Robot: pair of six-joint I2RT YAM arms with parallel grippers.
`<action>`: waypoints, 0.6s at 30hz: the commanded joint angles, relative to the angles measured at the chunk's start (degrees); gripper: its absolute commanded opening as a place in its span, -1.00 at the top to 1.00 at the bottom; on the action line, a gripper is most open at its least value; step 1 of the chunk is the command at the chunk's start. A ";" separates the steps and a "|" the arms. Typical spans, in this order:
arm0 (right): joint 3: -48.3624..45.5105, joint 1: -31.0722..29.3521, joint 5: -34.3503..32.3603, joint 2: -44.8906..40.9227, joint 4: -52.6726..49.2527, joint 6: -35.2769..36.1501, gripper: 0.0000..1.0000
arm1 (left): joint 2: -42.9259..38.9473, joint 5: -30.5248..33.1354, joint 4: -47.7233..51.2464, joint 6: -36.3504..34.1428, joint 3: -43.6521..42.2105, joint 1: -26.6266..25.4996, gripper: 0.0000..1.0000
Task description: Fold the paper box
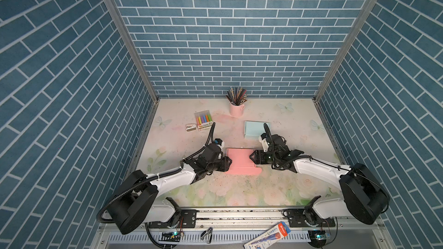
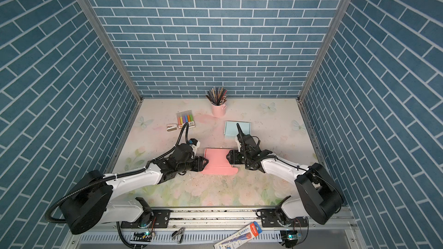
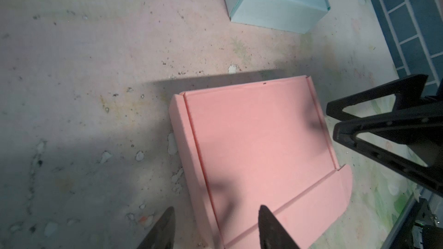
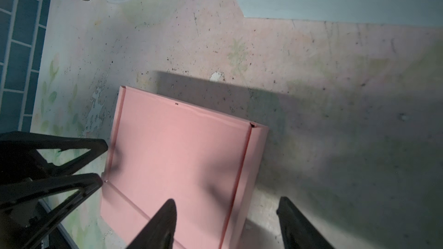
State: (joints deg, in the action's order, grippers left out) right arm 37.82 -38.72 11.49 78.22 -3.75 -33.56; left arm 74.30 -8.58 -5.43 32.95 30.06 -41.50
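Top view | paper box [image 1: 241, 161] flat, long axis left-right, flap nearest | left claw [image 1: 230, 163], right claw [image 1: 250, 157] both wide

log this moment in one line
pink box: lying flat | left end effector: open at left edge | right end effector: open at right edge

Blue brick-patterned walls [image 1: 239, 32] enclose a worn, floral-printed tabletop [image 1: 263, 188] with scuffed patches.

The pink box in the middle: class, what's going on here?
Two robot arms flank the pink paper box, which lies low and flat. The left gripper and the right gripper sit at its opposite side edges, both open and gripping nothing. Its front flap lies flat, not tucked in.
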 commanded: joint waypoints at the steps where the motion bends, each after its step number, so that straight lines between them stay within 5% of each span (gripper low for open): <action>1: 1.76 -0.73 -3.62 -3.80 -6.69 1.50 -0.39 | -3.57 1.21 3.89 -0.32 -0.60 0.15 -0.18; 9: 1.48 -7.22 -5.74 -9.22 -13.34 -1.54 -0.39 | -8.61 2.00 11.80 0.21 -0.21 -3.44 -0.18; 18: -0.28 -12.07 -5.73 -8.65 -11.61 -5.82 -0.39 | -9.02 -0.79 8.99 2.99 -1.50 -4.74 -0.20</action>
State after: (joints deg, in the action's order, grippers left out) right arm 37.98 -50.39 6.85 69.23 -15.00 -36.36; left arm 64.62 -8.43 4.05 34.54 29.85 -45.76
